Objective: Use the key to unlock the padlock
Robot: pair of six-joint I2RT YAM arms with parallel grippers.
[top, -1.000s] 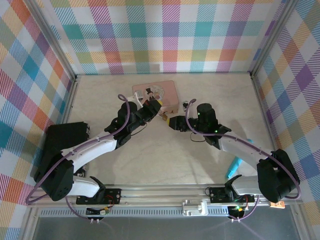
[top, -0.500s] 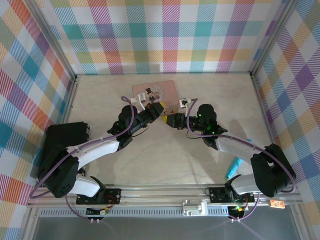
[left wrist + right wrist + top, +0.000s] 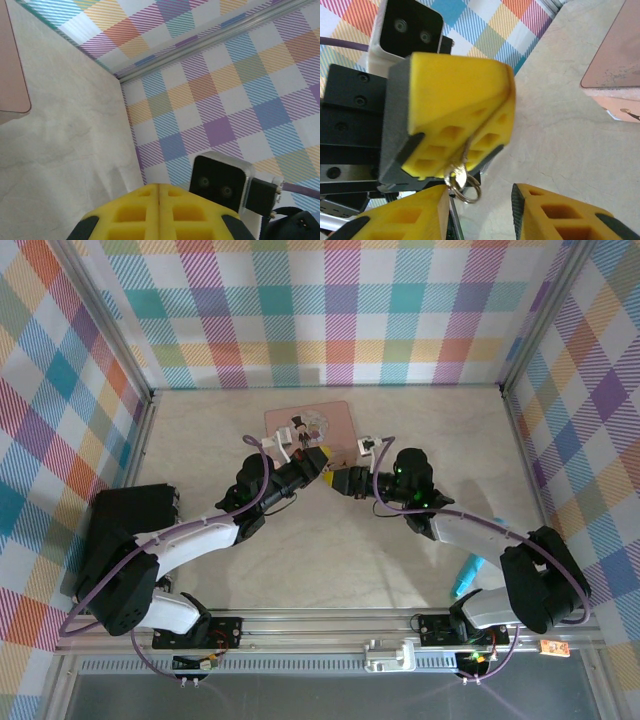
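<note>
My left gripper (image 3: 324, 456) is shut on the key (image 3: 460, 169). In the right wrist view the key's thin shaft is pinched between the left gripper's yellow fingers (image 3: 465, 95). Its bright head and a small wire ring (image 3: 468, 191) hang out below them. My right gripper (image 3: 480, 192) is open and faces the left one, with the ring close beside its left finger (image 3: 415, 215). In the top view the right gripper (image 3: 338, 480) nearly meets the left over the table's middle. In the left wrist view the left gripper (image 3: 159, 186) has its pads pressed flat together. I cannot make out the padlock.
A pink rectangular tin (image 3: 310, 424) lies just behind both grippers, with a corner (image 3: 12, 60) in the left wrist view and an edge (image 3: 615, 60) in the right wrist view. A teal object (image 3: 468, 576) lies near the right arm's base. Checked walls surround the table.
The right arm has swung in and up toward the left gripper, closing the gap between them. The left gripper shifted slightly right, still shut.
</note>
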